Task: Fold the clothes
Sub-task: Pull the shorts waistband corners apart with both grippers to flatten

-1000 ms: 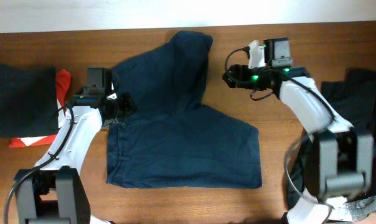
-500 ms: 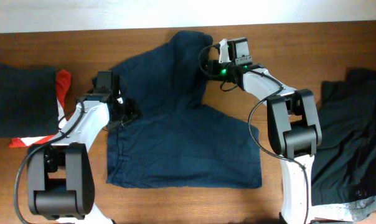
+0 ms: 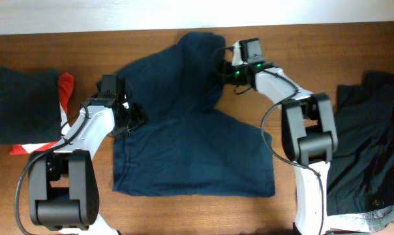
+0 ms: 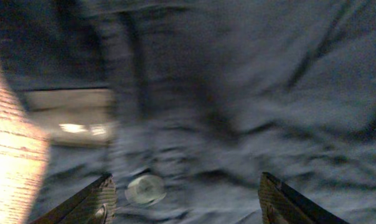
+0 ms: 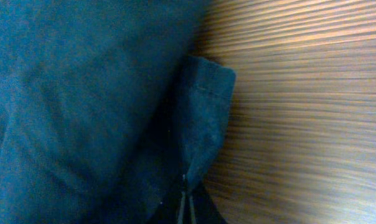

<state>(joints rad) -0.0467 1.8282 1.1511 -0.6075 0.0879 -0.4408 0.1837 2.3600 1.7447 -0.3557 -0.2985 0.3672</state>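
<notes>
Right claw [image 3: 222, 65] has slid left and pinches the shorts' [image 3: 184, 143] hem beneath it. Left claw [image 4: 185, 200] gapes empty over the waistband, but the bunched leg still needs straightening.

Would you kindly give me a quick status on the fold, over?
Left hand open over the waistband button. Right hand shut on the shorts hem. Shorts spread flat, one leg bunched. Other clothes well aside.
</notes>
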